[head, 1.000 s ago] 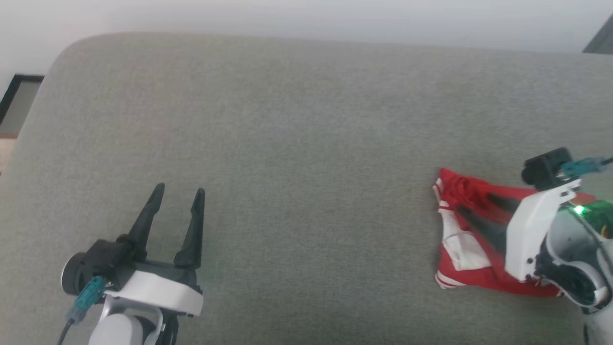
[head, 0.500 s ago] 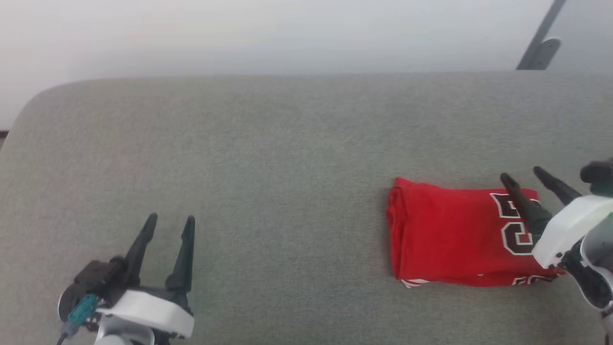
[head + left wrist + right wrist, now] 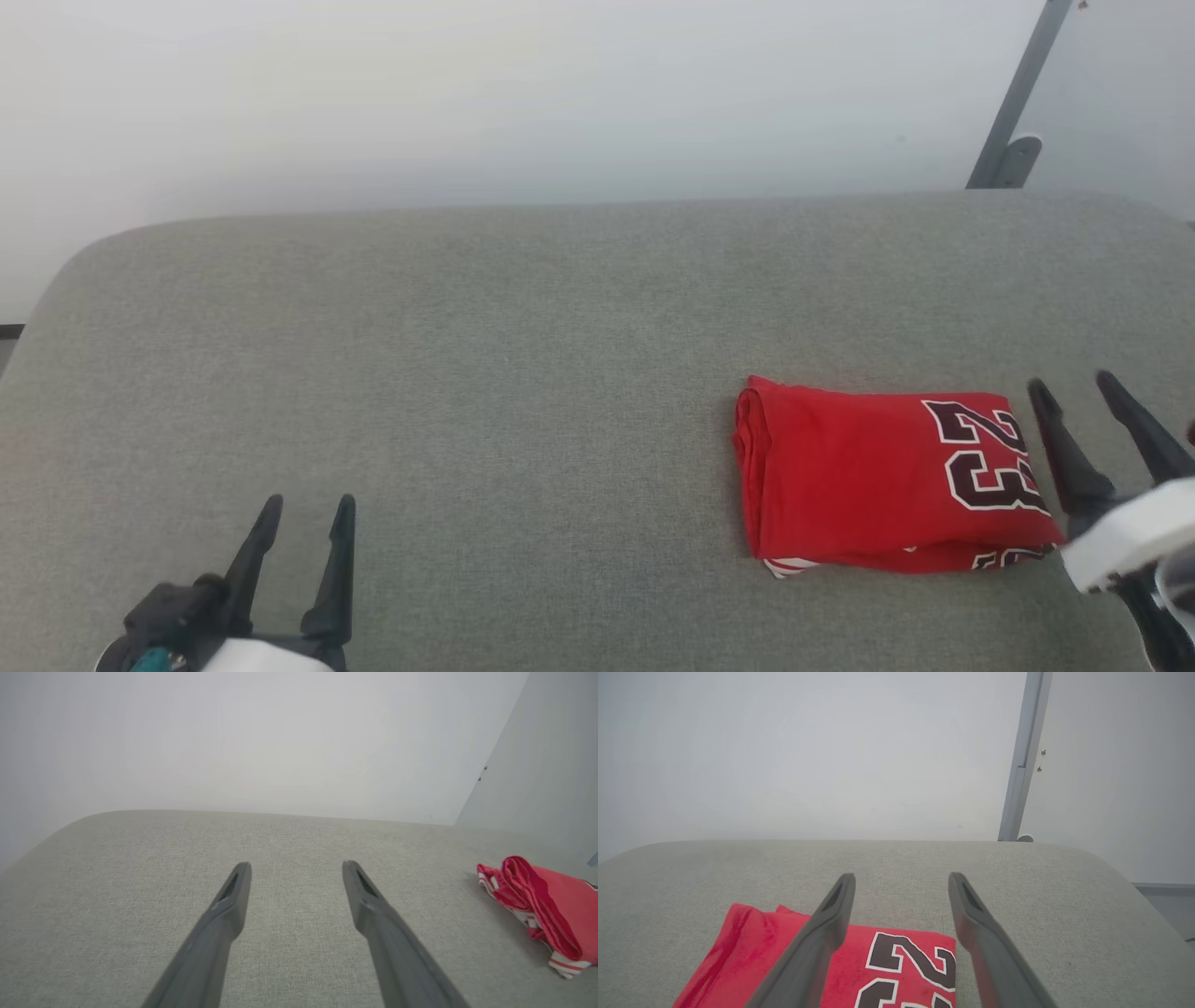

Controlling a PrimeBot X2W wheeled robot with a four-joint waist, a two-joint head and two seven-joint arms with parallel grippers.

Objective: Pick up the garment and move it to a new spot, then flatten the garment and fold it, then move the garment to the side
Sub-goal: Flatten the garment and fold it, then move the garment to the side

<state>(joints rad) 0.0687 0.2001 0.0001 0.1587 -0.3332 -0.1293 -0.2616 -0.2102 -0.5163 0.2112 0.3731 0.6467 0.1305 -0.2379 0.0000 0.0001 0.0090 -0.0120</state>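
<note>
Soft thin cloth garment (image 3: 868, 476) on matt, coarse-woven grey upholstery (image 3: 467, 373)

**Left gripper spreading wide over the grey cushion**

The left gripper (image 3: 296, 865) is reaching out above the near left part of the grey cushion (image 3: 117, 882). Its two dark fingers (image 3: 224, 919) are standing well apart, with bare cushion fabric showing in the gap between them. The garment (image 3: 537, 900) is lying on the cushion toward the right-hand side of this view, well apart from the fingertips and folded into a red bundle. Its rolled edge is facing the gripper, and red-and-white striped trim is peeking out underneath, against the cushion. A pale wall (image 3: 233, 742) is rising behind the cushion's far edge, and a greyer panel (image 3: 551, 765) is standing behind the cushion's far right corner
</note>
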